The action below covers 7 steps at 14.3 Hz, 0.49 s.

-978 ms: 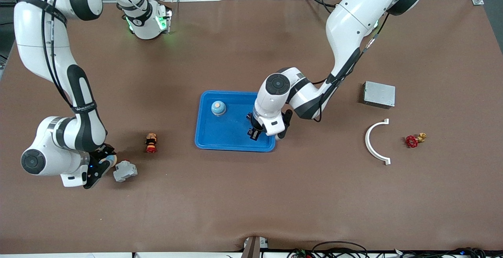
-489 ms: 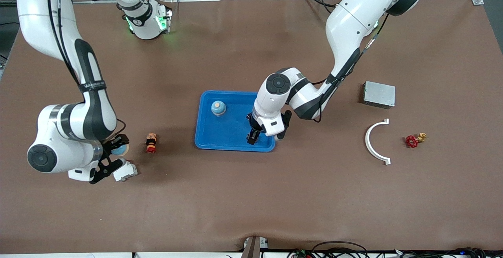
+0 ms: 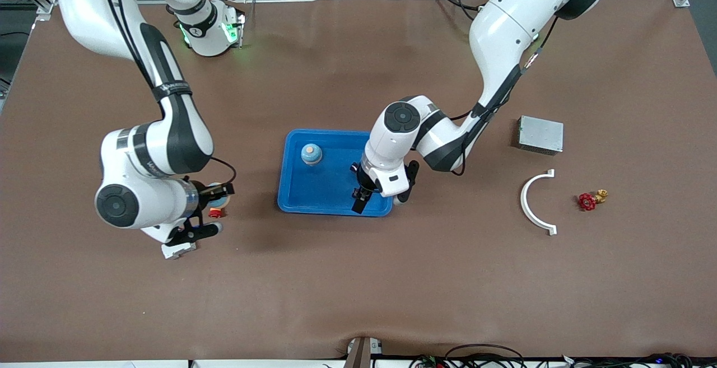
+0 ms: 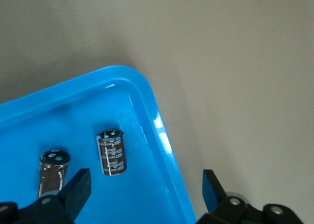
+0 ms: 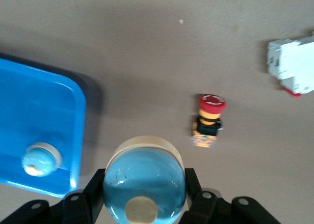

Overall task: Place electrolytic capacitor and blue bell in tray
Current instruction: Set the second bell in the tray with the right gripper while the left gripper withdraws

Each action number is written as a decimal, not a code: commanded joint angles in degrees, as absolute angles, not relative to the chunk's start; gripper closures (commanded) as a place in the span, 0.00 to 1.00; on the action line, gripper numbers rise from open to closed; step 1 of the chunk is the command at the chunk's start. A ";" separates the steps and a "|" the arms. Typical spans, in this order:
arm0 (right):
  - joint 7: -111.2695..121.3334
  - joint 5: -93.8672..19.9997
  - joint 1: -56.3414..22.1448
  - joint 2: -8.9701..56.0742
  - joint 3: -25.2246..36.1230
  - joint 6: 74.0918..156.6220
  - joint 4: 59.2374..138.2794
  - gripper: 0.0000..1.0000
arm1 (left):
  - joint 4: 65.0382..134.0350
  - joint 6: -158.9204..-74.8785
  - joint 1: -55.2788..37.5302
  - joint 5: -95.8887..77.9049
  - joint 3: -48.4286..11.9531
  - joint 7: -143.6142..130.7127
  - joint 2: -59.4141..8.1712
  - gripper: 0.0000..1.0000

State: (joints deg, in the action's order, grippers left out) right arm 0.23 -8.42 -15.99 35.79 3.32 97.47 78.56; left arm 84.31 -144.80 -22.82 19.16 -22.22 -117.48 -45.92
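The blue tray [image 3: 327,189] lies mid-table. My left gripper [image 3: 361,197] hangs open over its corner nearest the front camera at the left arm's end, nothing between its fingers [image 4: 78,187]. Below it two dark electrolytic capacitors [image 4: 112,152] [image 4: 53,171] lie on their sides in the tray [image 4: 147,111]. One blue bell [image 3: 311,154] stands in the tray. My right gripper [image 3: 215,205] is shut on a second blue bell [image 5: 144,184], up over the table above the red push button [image 5: 210,121], toward the right arm's end from the tray [image 5: 44,111].
A white circuit breaker [image 3: 178,250] lies partly under the right arm. Toward the left arm's end are a grey metal box [image 3: 540,134], a white curved bracket [image 3: 535,203] and a small red valve [image 3: 588,201].
My left gripper has opened over the tray corner. My right arm has risen from beside the circuit breaker and carried its blue bell toward the tray.
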 commanded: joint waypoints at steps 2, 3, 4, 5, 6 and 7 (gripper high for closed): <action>-12.45 -9.93 -21.34 35.16 3.52 102.21 79.89 0.92 | 84.99 -141.77 -21.18 19.25 -22.76 -112.87 -42.89 0.00; -14.83 -10.11 -23.01 35.42 3.52 103.00 79.89 0.92 | 84.99 -141.68 -21.01 19.16 -23.02 -111.72 -42.28 0.00; -17.55 -10.37 -24.68 35.68 3.52 104.83 79.98 0.92 | 85.08 -141.24 -20.66 19.07 -23.03 -110.40 -41.41 0.00; -19.32 -10.37 -25.65 36.29 3.52 106.33 79.98 0.92 | 85.08 -139.33 -20.13 19.16 -23.11 -108.22 -40.70 0.00; -19.60 -10.55 -26.27 37.43 3.52 107.48 79.98 0.92 | 85.08 -136.87 -20.04 18.90 -23.03 -103.58 -39.30 0.00; -19.60 -11.16 -27.06 38.57 3.43 109.06 79.98 0.92 | 84.99 -133.89 -19.69 18.46 -23.11 -98.75 -38.07 0.00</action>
State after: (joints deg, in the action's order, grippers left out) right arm -18.38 -9.76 -26.09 36.92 3.02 106.57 79.60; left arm 84.12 -138.93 -20.64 19.15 -22.62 -105.67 -41.63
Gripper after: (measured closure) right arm 0.317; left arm 0.000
